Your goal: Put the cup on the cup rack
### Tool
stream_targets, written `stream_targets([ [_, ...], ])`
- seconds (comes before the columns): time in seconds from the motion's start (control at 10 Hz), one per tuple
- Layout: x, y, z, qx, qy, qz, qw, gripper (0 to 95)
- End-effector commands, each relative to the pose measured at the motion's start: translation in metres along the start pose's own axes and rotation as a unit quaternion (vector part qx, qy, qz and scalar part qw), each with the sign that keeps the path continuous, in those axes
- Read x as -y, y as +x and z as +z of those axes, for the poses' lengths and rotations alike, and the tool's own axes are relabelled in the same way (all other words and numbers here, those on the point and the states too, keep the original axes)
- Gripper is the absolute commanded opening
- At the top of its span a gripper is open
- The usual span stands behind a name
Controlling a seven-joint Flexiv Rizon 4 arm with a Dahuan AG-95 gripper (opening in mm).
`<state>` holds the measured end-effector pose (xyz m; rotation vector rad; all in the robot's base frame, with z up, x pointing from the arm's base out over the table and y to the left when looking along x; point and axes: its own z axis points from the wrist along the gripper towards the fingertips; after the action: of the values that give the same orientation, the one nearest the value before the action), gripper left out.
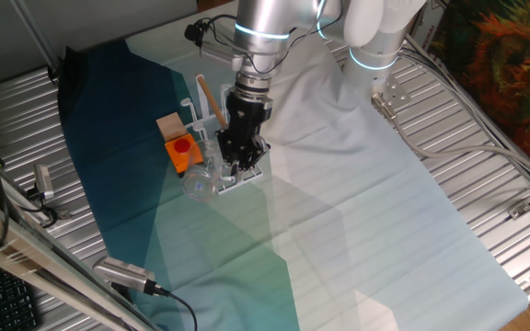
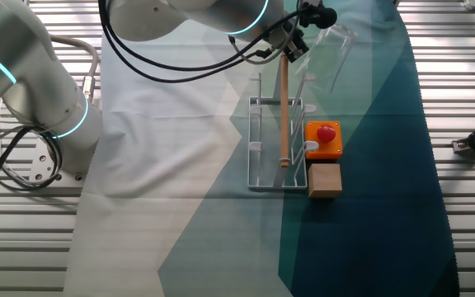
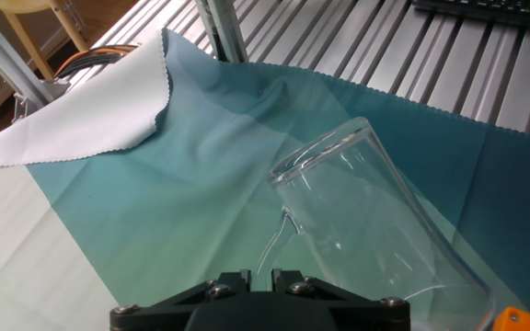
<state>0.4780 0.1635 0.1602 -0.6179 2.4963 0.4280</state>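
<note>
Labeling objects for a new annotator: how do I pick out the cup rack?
On the teal cloth, find the orange box with its red button. The cup rack stands beside it: a white wire frame with thin upright pegs, unlike the solid boxes.

The cup [image 3: 366,221] is clear glass and is tilting, with its closed base pointing to the upper left of the hand view. The cup rack [image 2: 277,144] is white, with thin pegs, standing near the middle of the other fixed view.
</note>
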Motion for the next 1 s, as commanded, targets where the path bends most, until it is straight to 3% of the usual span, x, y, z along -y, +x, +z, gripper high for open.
stream_targets([
  [0.1,0.0005,0.0010,-0.0017,-0.001,0.000,0.000,1.0000,0.0],
  [1.0,0.0009,0.0029,-0.0018,0.002,-0.009,0.006,0.9999,0.0],
])
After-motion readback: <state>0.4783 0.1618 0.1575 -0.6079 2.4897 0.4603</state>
